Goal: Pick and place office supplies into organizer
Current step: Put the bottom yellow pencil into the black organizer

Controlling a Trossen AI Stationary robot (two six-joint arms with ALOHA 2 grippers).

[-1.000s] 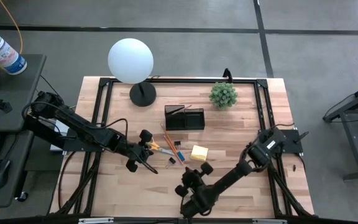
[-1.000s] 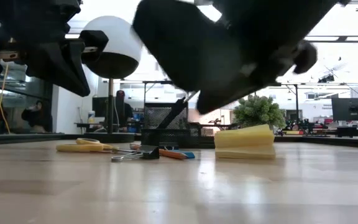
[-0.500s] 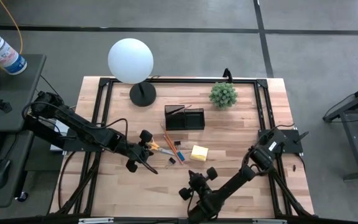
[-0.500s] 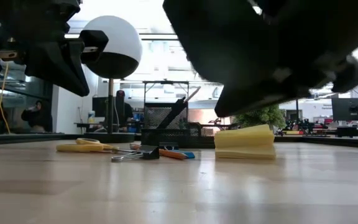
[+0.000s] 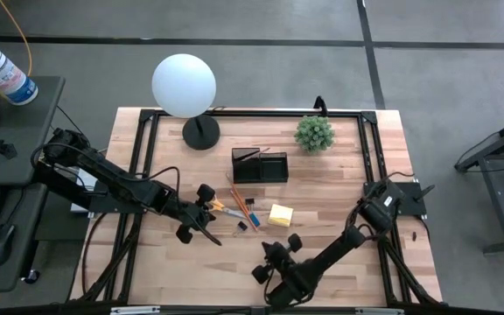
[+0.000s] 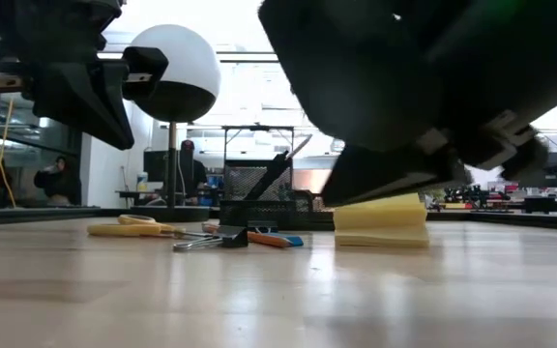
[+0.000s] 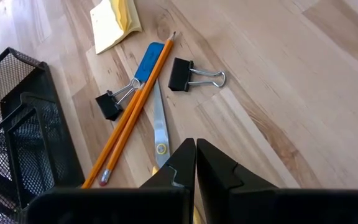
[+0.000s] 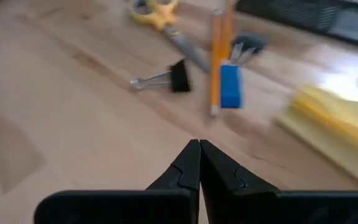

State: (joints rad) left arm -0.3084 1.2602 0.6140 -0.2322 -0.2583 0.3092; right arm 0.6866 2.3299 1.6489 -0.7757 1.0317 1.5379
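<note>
Behind organizer (image 5: pixel 260 165): globe lamp (image 5: pixel 184 85), plant (image 5: pixel 314 132).

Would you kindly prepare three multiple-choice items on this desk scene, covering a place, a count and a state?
1. The yellow sticky-note pad lies
A. inside the black mesh organizer
B. on the bare wooden table
C. under the white globe lamp

2. Black binder clips in the left wrist view:
A. two
B. four
C. none

3. The left claw is
A. wide open
B. shut, empty
C. shut on a pencil

Answers: 1 B, the pad rests on wood; 2 A, two clips show; 3 B, its fingers meet with nothing between.
</note>
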